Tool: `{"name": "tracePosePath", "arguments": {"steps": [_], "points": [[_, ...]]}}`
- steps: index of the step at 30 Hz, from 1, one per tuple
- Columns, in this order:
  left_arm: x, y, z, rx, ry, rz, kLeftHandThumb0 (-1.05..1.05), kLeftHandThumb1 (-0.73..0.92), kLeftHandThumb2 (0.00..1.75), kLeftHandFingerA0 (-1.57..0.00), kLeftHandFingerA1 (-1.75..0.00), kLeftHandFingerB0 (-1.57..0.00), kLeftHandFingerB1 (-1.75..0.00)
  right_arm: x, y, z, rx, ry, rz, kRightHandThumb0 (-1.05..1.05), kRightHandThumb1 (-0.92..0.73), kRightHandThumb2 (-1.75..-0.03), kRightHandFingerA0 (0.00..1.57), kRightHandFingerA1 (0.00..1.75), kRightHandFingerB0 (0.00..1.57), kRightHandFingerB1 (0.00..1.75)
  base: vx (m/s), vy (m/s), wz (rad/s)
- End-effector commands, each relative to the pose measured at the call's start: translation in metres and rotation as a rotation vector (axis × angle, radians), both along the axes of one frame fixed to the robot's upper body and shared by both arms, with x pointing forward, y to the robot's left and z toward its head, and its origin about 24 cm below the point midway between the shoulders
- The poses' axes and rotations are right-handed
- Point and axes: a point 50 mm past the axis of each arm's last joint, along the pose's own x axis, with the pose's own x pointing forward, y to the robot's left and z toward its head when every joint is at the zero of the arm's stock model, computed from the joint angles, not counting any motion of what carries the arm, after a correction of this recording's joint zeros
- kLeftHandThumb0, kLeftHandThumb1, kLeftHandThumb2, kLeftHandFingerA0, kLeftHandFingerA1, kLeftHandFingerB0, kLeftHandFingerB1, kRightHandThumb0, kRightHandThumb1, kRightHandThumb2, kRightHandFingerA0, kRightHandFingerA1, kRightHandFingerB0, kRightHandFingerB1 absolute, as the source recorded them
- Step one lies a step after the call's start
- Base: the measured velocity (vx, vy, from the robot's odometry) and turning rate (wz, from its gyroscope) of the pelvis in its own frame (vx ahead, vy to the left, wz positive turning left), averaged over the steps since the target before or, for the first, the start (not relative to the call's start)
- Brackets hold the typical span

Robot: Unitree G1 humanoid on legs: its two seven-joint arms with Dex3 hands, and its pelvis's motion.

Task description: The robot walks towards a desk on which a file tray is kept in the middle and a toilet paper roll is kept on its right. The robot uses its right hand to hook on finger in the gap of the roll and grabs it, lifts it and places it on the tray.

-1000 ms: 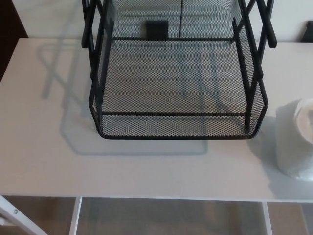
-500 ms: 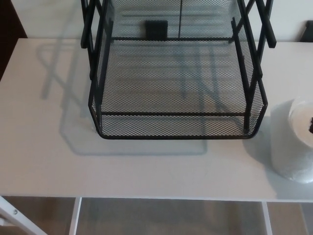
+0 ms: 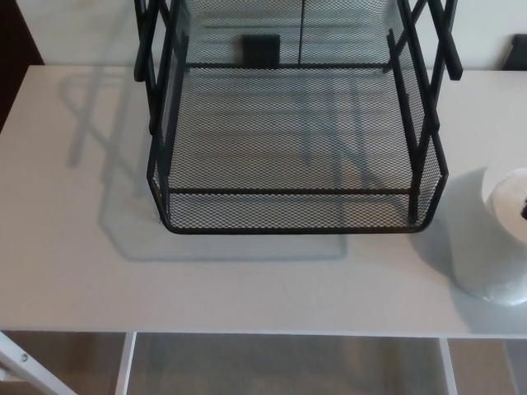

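At roll (image 3: 494, 239) top, robot hand (image 3: 524, 211) tip.

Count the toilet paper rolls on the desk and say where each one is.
1. The toilet paper roll stands upright at the desk's right edge, just right of the file tray, partly cut off by the frame; more could sit beyond it.

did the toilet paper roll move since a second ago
Yes. The white toilet paper roll moved closer to the black mesh file tray; it slid left clearly more than the tray, so the roll itself moved.
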Motion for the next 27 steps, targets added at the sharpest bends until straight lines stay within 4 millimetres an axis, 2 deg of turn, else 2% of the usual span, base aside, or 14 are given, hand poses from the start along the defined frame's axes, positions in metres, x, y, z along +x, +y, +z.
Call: {"name": "tracePosePath", "arguments": {"steps": [1,5,8,9,11,13,16,20,21,22,23,24,25,27], "points": [[0.004,0.006,0.008,0.039,0.001,-0.023,-0.76,0.7,1.0,-0.27,-0.53,-0.16,-0.45,-0.001,0.002,-0.017,-0.084,0.03,0.008,-0.5,-0.55,-0.56,0.49,0.49,0.2,0.31,0.0,0.0,0.0],[0.005,0.005,0.007,0.028,0.0,-0.019,-0.75,0.69,1.01,-0.33,-0.58,-0.15,-0.45,0.005,0.011,-0.019,-0.155,-0.033,0.049,-0.43,-0.58,-0.58,0.88,0.6,0.32,0.33,0.0,0.0,0.0],[0.003,0.003,0.004,0.012,-0.001,-0.001,-0.75,0.68,1.01,-0.34,-0.58,-0.16,-0.46,0.009,0.02,-0.019,-0.208,-0.083,0.066,-0.33,-0.59,-0.58,0.97,0.67,0.4,0.35,0.0,0.0,0.0],[0.004,0.002,0.005,0.008,-0.003,-0.015,-0.75,0.69,1.01,-0.28,-0.56,-0.14,-0.45,0.012,0.029,-0.02,-0.245,-0.179,0.107,-0.25,-0.62,-0.58,1.09,0.94,0.66,0.44,0.0,0.0,0.0],[0.003,0.002,0.005,0.007,-0.004,-0.02,-0.75,0.69,1.01,-0.28,-0.56,-0.14,-0.45,0.013,0.031,-0.02,-0.256,-0.189,0.109,-0.25,-0.62,-0.58,1.09,0.94,0.66,0.44,0.0,0.0,0.0],[0.004,0.001,0.006,0.012,0.006,-0.027,-0.75,0.7,1.0,-0.25,-0.54,-0.15,-0.45,0.017,0.039,-0.023,-0.302,-0.278,0.139,-0.15,-0.58,-0.6,1.09,1.37,0.93,0.55,0.0,0.0,0.0],[0.003,0.002,0.005,0.036,0.022,-0.057,-0.74,0.7,1.02,-0.32,-0.57,-0.13,-0.45,0.019,0.044,-0.028,-0.311,-0.361,0.152,-0.18,-0.52,-0.62,1.05,1.61,0.99,0.65,0.0,0.0,0.0],[0.005,0.002,0.006,0.044,0.02,-0.055,-0.75,0.7,1.02,-0.33,-0.57,-0.15,-0.45,0.02,0.044,-0.031,-0.312,-0.415,0.157,-0.19,-0.51,-0.63,1.06,1.56,0.98,0.66,0.0,0.0,0.0],[0.006,0.002,0.006,0.038,0.022,-0.04,-0.74,0.87,0.66,-0.42,-0.5,-0.23,-0.33,0.019,0.043,-0.032,-0.316,-0.434,0.162,-0.16,-0.51,-0.68,1.07,1.58,0.99,0.66,0.0,0.0,0.0],[0.007,0.003,0.008,0.026,0.011,-0.037,-0.75,0.69,1.02,-0.35,-0.58,-0.14,-0.45,0.019,0.042,-0.033,-0.318,-0.44,0.155,-0.23,-0.51,-0.64,1.06,1.57,0.97,0.66,0.0,0.0,0.0],[0.008,0.003,0.009,0.031,0.02,-0.045,-0.75,0.7,1.02,-0.32,-0.56,-0.14,-0.45,0.019,0.04,-0.035,-0.326,-0.463,0.154,-0.19,-0.49,-0.61,1.09,1.55,0.99,0.65,0.0,0.0,0.0],[0.008,0.003,0.007,0.043,0.03,-0.045,-0.74,0.87,0.66,-0.4,-0.48,-0.21,-0.34,0.019,0.038,-0.036,-0.322,-0.469,0.146,-0.18,-0.49,-0.66,1.08,1.55,0.97,0.67,0.0,0.0,0.0],[0.007,0.003,0.007,0.039,0.026,-0.046,-0.76,0.69,1.01,-0.32,-0.56,-0.14,-0.45,0.019,0.037,-0.036,-0.325,-0.478,0.145,-0.19,-0.48,-0.65,1.09,1.55,0.96,0.67,0.0,0.0,0.0],[0.007,0.004,0.006,0.025,0.02,-0.034,-0.75,0.68,1.01,-0.31,-0.56,-0.12,-0.44,0.018,0.036,-0.036,-0.326,-0.495,0.138,-0.18,-0.49,-0.62,1.09,1.53,0.98,0.66,0.0,0.0,0.0]]}}
